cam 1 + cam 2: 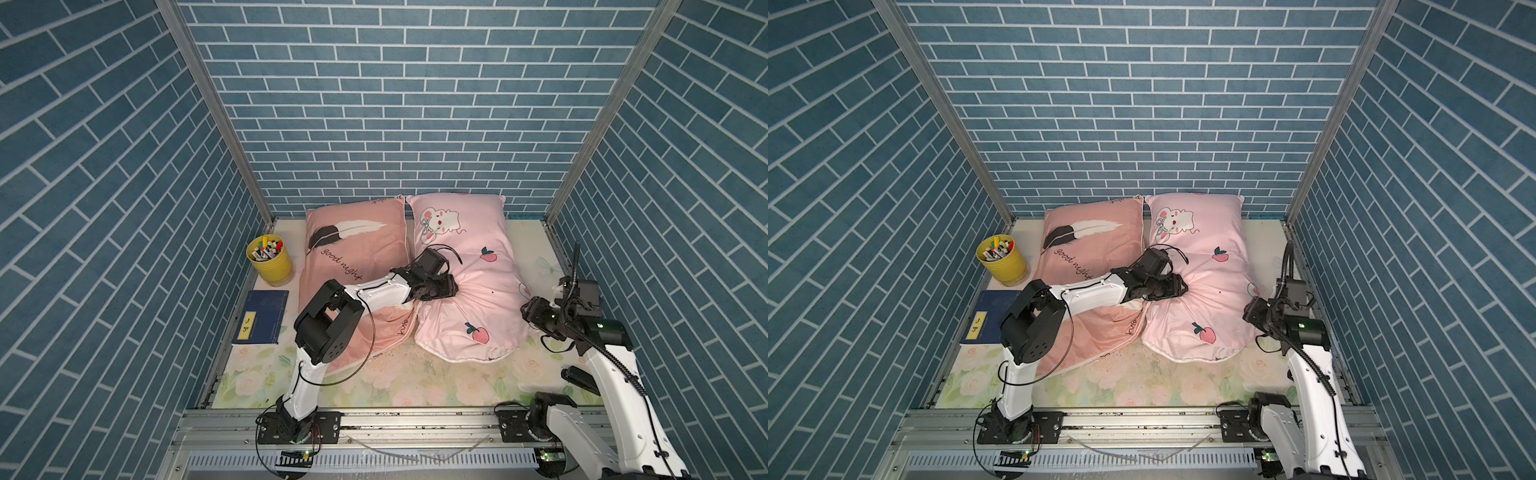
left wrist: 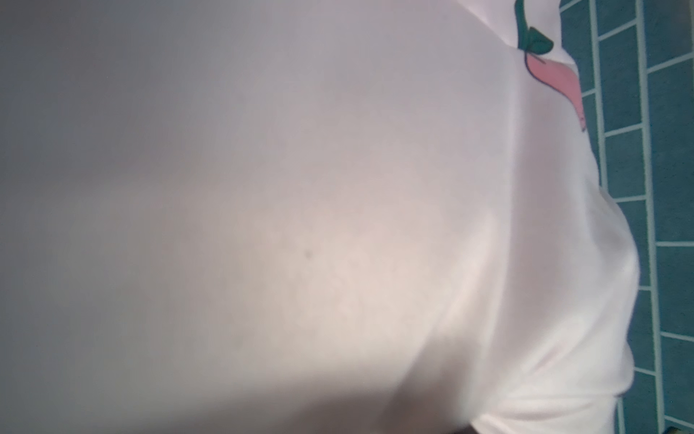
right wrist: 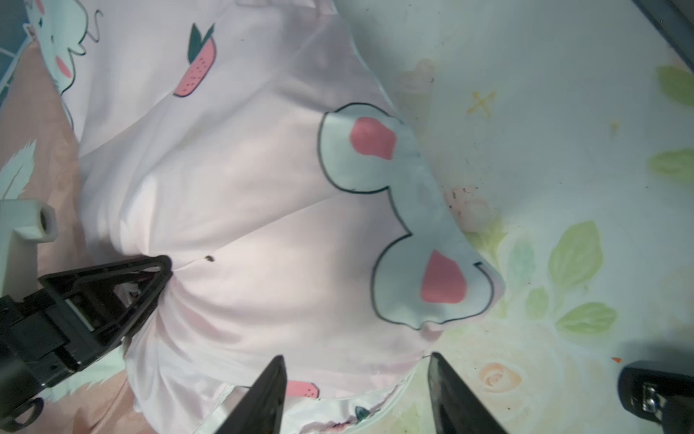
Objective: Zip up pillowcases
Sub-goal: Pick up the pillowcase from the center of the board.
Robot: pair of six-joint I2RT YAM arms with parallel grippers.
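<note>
Two pillowcases lie side by side in both top views: a salmon-pink one [image 1: 353, 249] [image 1: 1092, 245] with a feather and "good night", and a light-pink one [image 1: 478, 291] [image 1: 1217, 291] with a bunny and peaches. My left gripper [image 1: 442, 287] [image 1: 1173, 287] is pushed into the light-pink pillowcase's middle, and folds of fabric [image 3: 210, 285] gather at its fingertips [image 3: 159, 268]. The left wrist view is filled by that pale cloth [image 2: 375, 188], so its jaws are hidden. My right gripper [image 1: 530, 309] [image 3: 356, 364] stands open at the pillowcase's right near corner, with the hem [image 3: 338, 409] between its fingers.
A yellow cup [image 1: 272, 266] of markers and a dark blue book [image 1: 262, 316] lie at the left edge. A small black part [image 1: 582, 380] [image 3: 657, 390] lies on the floral mat [image 1: 395, 382] near the right arm. Blue brick walls close in three sides.
</note>
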